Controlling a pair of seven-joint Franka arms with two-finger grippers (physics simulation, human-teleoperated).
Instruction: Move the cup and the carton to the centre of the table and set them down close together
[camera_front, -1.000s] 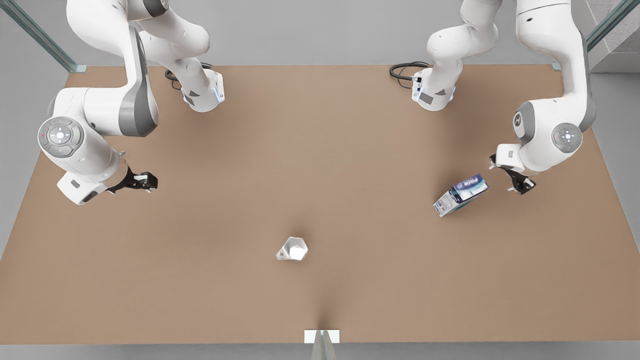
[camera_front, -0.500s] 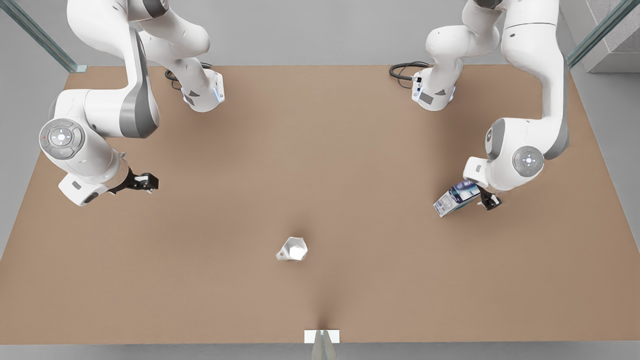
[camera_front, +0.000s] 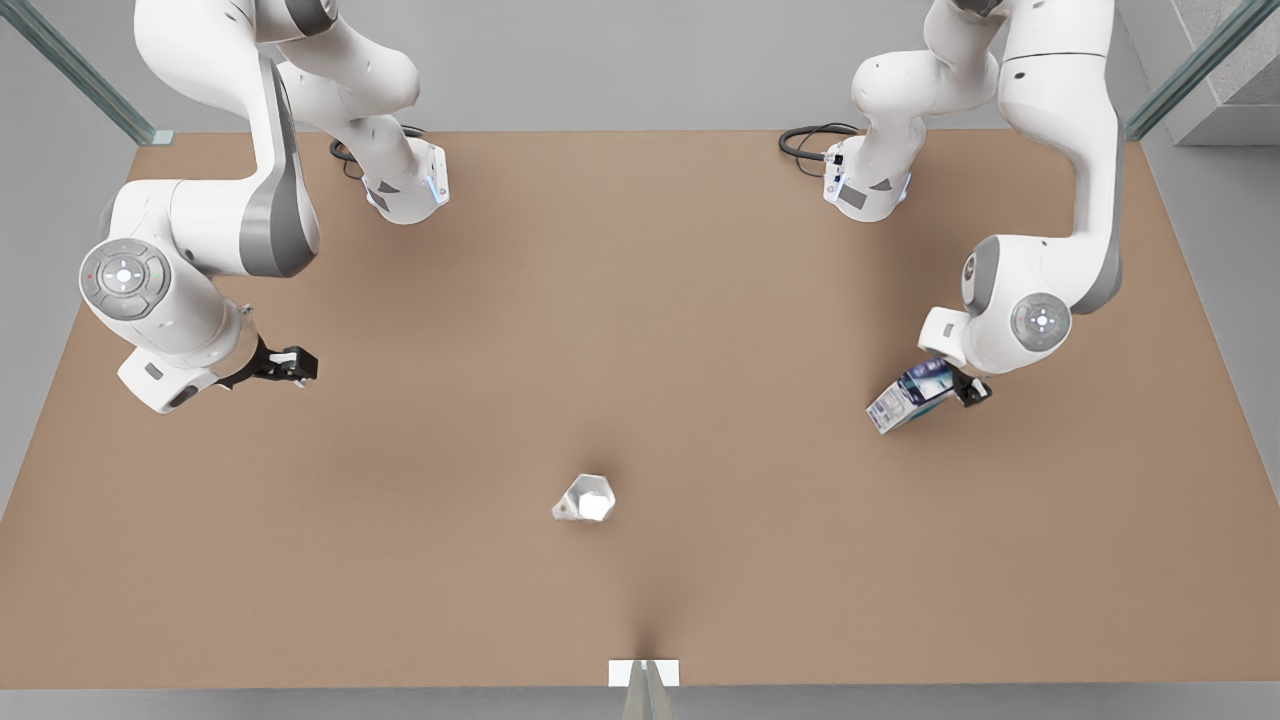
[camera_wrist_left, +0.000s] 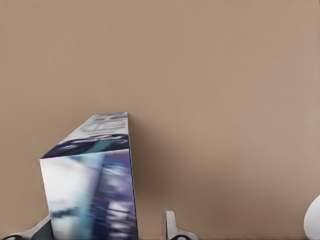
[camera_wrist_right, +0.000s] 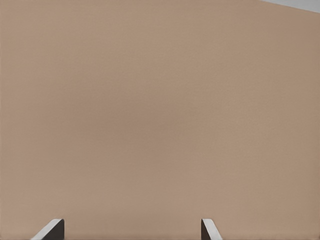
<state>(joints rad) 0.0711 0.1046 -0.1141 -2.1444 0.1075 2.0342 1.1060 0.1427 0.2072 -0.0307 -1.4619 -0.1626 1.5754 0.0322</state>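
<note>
The dark blue and white carton (camera_front: 915, 392) (camera_wrist_left: 95, 185) lies tilted on the tan table (camera_front: 640, 300) toward the front view's right. My left gripper (camera_front: 957, 385) (camera_wrist_left: 100, 232) is open and straddles the carton's end nearest the arm. One fingertip (camera_wrist_left: 172, 227) stands a small gap off its blue side. The pale faceted cup (camera_front: 585, 498) stands alone near the middle of the table's front half. My right gripper (camera_front: 298, 362) (camera_wrist_right: 130, 230) waits open over bare table at the front view's left, far from both objects.
Both arm bases (camera_front: 405, 185) (camera_front: 865, 190) stand at the table's back edge with black cables (camera_front: 810, 140) beside them. A white bracket (camera_front: 643, 672) sits at the middle of the front edge.
The left arm swung in from the front view's right and lowered until its open fingers came around the carton's end. Carton, cup and right arm stayed put.
</note>
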